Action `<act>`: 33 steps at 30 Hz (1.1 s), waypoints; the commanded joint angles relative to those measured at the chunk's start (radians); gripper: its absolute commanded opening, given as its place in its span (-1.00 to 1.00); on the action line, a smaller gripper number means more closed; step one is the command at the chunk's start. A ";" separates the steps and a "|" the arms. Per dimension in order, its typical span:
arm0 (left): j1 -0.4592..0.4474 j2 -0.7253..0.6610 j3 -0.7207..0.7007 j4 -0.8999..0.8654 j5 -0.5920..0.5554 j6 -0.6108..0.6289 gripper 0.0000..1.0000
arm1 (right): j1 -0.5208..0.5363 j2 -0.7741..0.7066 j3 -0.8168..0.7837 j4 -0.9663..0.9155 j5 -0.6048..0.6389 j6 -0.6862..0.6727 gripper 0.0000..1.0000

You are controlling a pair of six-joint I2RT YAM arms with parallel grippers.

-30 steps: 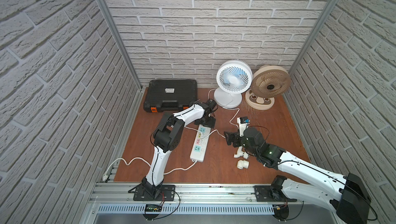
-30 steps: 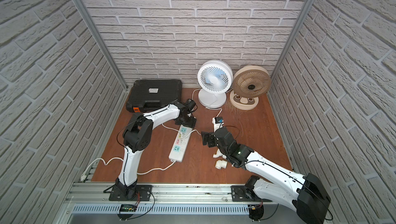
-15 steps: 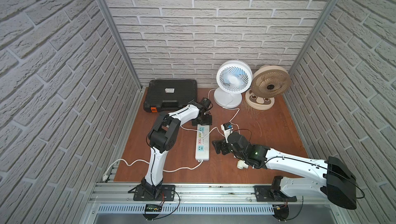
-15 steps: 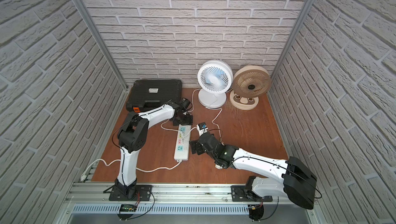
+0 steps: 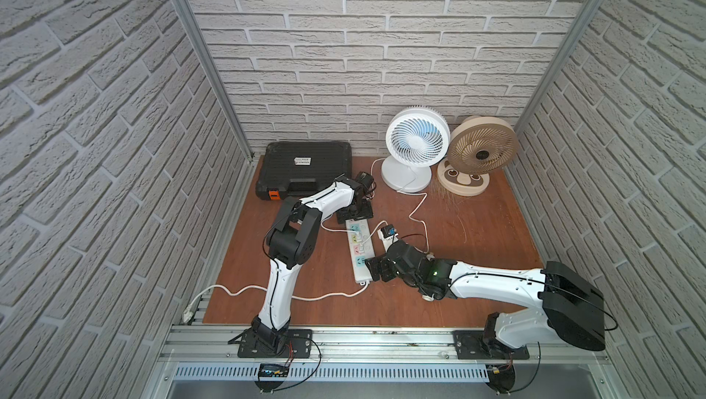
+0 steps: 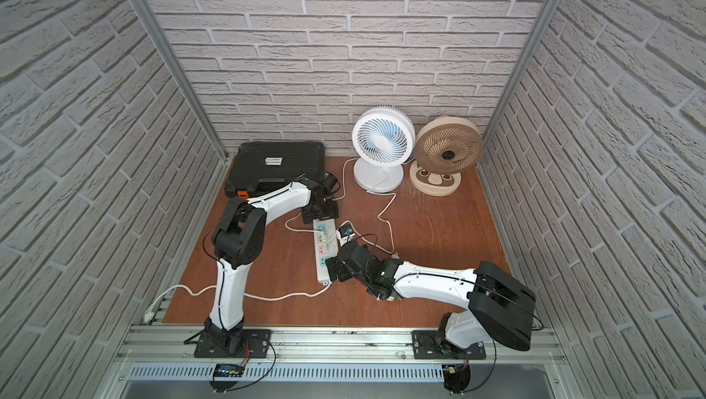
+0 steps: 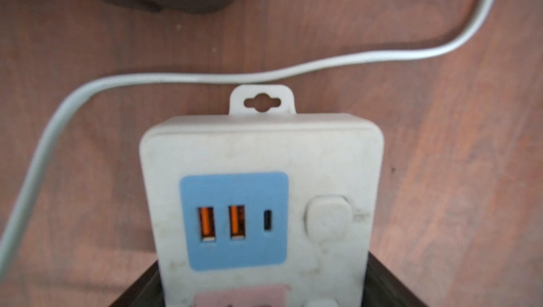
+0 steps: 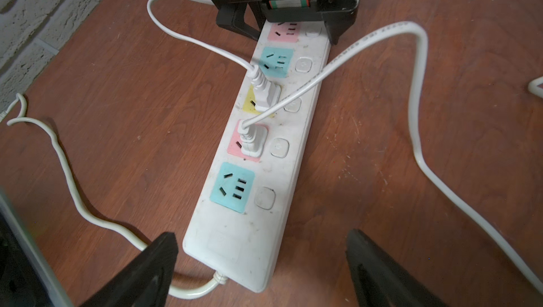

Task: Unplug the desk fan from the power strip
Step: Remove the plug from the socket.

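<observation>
The power strip (image 8: 258, 149) lies flat on the wooden floor, with two white plugs seated in it: one in the yellow socket (image 8: 266, 96), one in the pink socket (image 8: 252, 141). Our left gripper (image 8: 289, 11) is clamped across the strip's far end. Our right gripper (image 8: 261, 267) hangs spread wide, empty, over the near end. Risk: the two plugs sit close together, so we could pull the wrong plug. We judge a slanted pull could lift or drag the strip.
</observation>
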 commanded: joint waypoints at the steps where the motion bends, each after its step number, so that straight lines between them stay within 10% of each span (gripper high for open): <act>1: 0.025 0.075 0.005 -0.151 -0.024 -0.096 -1.00 | 0.013 0.035 0.042 0.072 -0.007 0.014 0.84; 33: 0.036 0.125 -0.061 -0.029 0.082 0.002 -1.00 | 0.065 0.307 0.277 -0.027 0.159 0.012 0.10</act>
